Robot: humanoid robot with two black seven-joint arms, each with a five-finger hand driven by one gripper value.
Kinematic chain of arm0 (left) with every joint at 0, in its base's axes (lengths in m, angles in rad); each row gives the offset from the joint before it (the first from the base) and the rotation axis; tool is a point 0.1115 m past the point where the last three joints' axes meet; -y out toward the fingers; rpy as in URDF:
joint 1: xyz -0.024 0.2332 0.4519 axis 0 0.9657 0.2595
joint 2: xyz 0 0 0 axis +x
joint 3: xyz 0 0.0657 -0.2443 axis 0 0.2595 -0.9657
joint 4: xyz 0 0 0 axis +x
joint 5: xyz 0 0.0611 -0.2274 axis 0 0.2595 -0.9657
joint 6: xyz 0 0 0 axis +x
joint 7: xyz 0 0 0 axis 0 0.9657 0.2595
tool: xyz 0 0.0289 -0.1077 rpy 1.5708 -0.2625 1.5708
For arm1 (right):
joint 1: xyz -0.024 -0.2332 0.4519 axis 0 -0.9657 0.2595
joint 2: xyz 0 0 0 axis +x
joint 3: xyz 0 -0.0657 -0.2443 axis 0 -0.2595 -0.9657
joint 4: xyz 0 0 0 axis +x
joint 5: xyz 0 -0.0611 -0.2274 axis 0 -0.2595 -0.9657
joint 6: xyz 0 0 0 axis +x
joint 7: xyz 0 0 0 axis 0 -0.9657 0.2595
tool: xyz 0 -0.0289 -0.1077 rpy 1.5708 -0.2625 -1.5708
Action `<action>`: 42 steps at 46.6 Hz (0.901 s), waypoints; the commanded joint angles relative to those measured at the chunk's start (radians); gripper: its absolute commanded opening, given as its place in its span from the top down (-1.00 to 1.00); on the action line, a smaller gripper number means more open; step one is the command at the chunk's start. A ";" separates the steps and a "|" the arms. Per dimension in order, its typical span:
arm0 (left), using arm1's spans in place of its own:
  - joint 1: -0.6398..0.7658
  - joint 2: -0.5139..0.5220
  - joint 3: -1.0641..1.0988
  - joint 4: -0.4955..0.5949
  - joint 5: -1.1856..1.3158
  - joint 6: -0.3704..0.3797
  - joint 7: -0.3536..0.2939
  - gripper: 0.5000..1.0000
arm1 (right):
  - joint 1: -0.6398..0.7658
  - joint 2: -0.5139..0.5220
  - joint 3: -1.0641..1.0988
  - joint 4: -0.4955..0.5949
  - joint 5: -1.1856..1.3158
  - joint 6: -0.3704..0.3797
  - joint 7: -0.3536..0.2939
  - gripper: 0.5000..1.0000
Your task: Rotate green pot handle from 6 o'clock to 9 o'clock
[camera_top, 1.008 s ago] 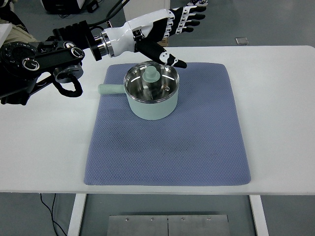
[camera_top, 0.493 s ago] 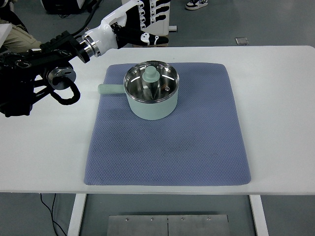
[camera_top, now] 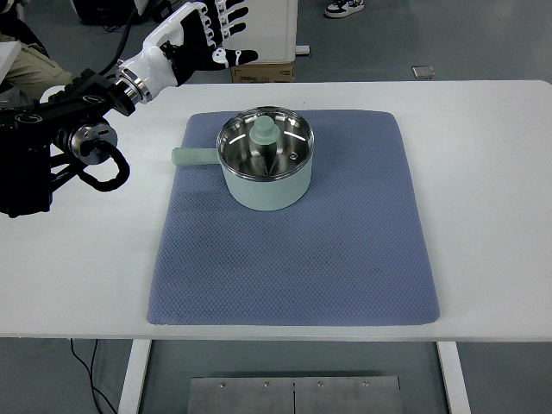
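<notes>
The left hand (camera_top: 200, 33) hangs beyond the table's (camera_top: 492, 172) far edge, fingers seemingly spread and empty, well apart from the green pot (camera_top: 264, 169); its handle (camera_top: 195, 156) points left, at nine o'clock, so the turn looks done.

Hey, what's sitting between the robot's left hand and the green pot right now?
Nothing stands between them. In the top view, only bare white table and the blue mat's far edge separate the left hand from the green pot.
</notes>
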 commanded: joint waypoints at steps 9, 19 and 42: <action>0.056 0.002 -0.011 0.020 -0.070 0.017 0.000 -1.00 | 0.000 0.000 0.001 0.000 0.000 0.000 0.000 -1.00; 0.079 0.002 -0.038 0.039 -0.119 0.034 0.000 -1.00 | 0.000 0.000 0.001 0.000 0.000 0.000 0.000 -1.00; 0.180 -0.009 -0.084 0.075 -0.156 0.059 0.000 -1.00 | 0.000 0.000 0.001 0.000 0.000 0.000 0.000 -1.00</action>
